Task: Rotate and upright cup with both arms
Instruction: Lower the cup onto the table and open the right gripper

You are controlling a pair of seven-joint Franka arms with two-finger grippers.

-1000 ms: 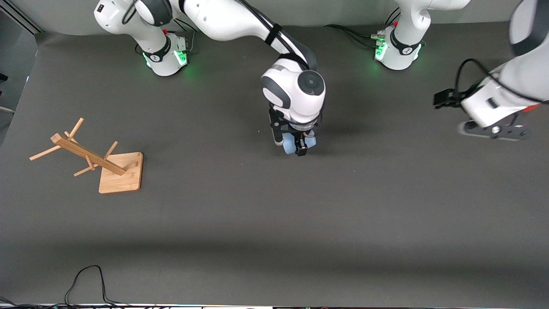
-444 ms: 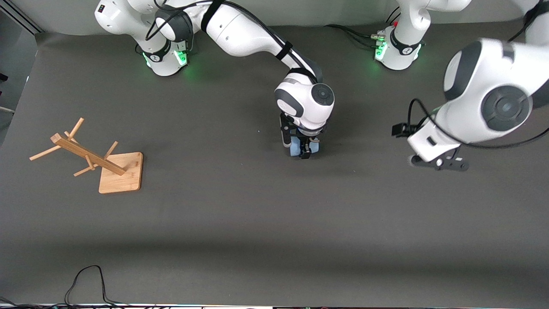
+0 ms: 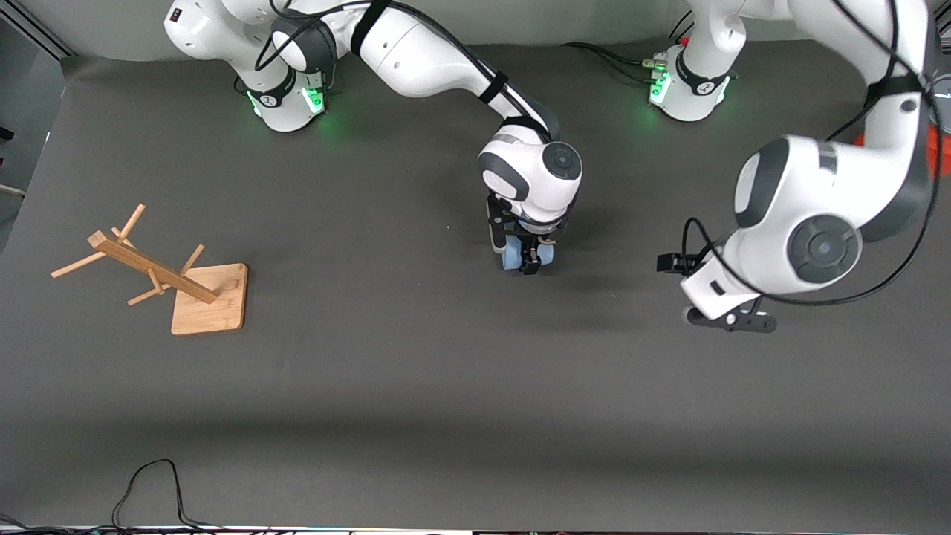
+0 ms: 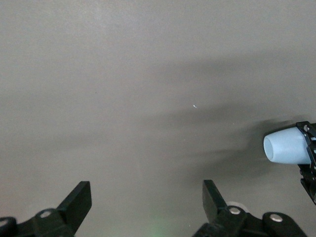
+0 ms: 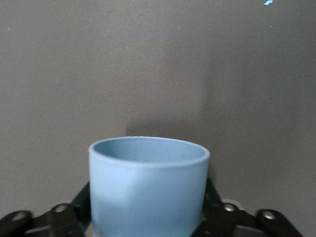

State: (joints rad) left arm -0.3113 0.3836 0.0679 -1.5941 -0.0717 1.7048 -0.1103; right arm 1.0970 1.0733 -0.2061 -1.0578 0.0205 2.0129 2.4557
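Note:
The pale-blue cup (image 3: 511,260) is in my right gripper (image 3: 529,261), which is shut on its sides low over the middle of the table. In the right wrist view the cup (image 5: 148,185) fills the space between the jaws, its open rim pointing away from the wrist. My left gripper (image 3: 732,321) hangs over the table toward the left arm's end, apart from the cup. In the left wrist view the left gripper (image 4: 145,197) is open and empty, and the cup (image 4: 288,146) shows sideways off to one side.
A wooden peg rack on a square base (image 3: 209,299) stands toward the right arm's end. An orange canister (image 3: 940,152) shows partly past the left arm. A black cable (image 3: 148,483) lies at the table edge nearest the front camera.
The left arm has swung in from its end of the table toward the cup. The right gripper with the cup has shifted slightly toward the left arm's end.

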